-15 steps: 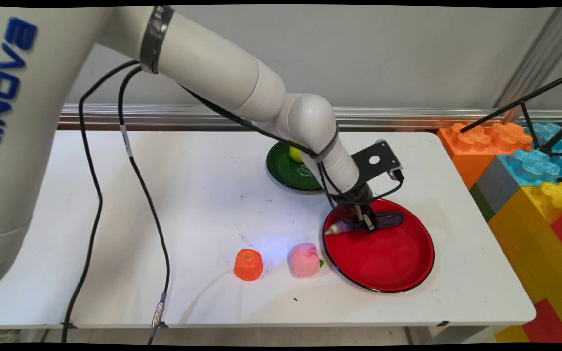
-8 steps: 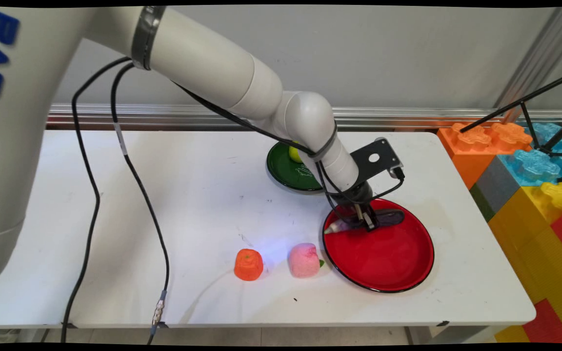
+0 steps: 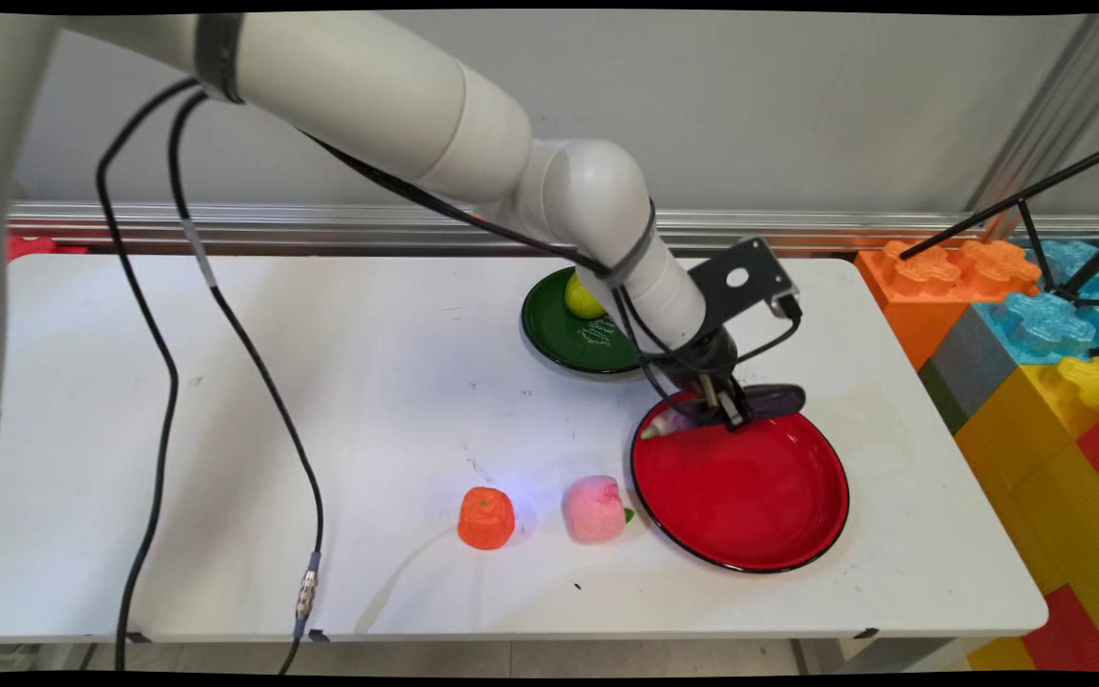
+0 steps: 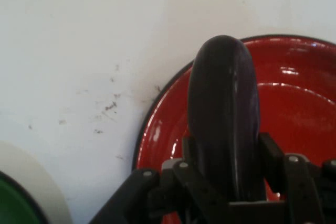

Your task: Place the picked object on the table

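My gripper (image 3: 727,411) is shut on a dark purple toy eggplant (image 3: 780,399), held crosswise just above the far rim of the red plate (image 3: 750,506). In the hand view the eggplant (image 4: 224,114) stands up between the fingers (image 4: 270,153) of the gripper (image 4: 228,169). The red plate (image 4: 299,103) lies below it and to the right. A pale end of the eggplant (image 3: 656,428) shows at the left of the gripper over the plate's rim.
A green plate (image 3: 564,339) with a yellow-green ball (image 3: 583,298) sits behind the red one. An orange toy (image 3: 486,518) and a pink toy (image 3: 593,510) lie left of the red plate. Large coloured blocks (image 3: 1036,334) and tripod legs (image 3: 1036,205) stand at the right. Black cables (image 3: 254,334) hang over the table's left half.
The gripper has risen and shifted slightly right and back, carrying the eggplant up off the red plate's surface. The toys and plates have stayed put.
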Available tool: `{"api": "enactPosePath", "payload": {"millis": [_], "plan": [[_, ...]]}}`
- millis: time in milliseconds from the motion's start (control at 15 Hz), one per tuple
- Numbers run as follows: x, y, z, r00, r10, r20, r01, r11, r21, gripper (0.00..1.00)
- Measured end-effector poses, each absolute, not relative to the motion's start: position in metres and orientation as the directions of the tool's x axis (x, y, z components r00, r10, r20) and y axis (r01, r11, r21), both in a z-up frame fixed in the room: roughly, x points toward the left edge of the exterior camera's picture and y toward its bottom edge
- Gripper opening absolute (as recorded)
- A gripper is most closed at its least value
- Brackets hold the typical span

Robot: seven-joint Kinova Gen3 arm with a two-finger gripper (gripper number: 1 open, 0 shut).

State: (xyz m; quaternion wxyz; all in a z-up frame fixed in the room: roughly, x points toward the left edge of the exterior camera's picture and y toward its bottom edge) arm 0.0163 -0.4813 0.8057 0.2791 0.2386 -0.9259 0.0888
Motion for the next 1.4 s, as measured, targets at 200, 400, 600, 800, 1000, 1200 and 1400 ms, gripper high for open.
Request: {"api": "enactPosePath", "payload": {"millis": [200,400,600,800,1000,1200,1400], "plan": [[0.022,-0.478,0.822,-0.725,-0.384,0.571,-0.495,0.868,-0.044,0.0],[0.031,-0.474,0.837,-0.722,-0.378,0.58,-0.499,0.865,-0.058,0.0],[0.042,-0.472,0.85,-0.72,-0.372,0.585,-0.503,0.861,-0.072,0.0],[0.059,-0.469,0.862,-0.724,-0.366,0.585,-0.507,0.857,-0.09,0.0],[0.077,-0.466,0.868,-0.732,-0.361,0.577,-0.505,0.857,-0.104,0.0],[0.101,-0.46,0.87,-0.745,-0.362,0.56,-0.498,0.861,-0.104,0.0],[0.128,-0.456,0.87,-0.754,-0.379,0.536,-0.501,0.86,-0.098,0.0]]}}
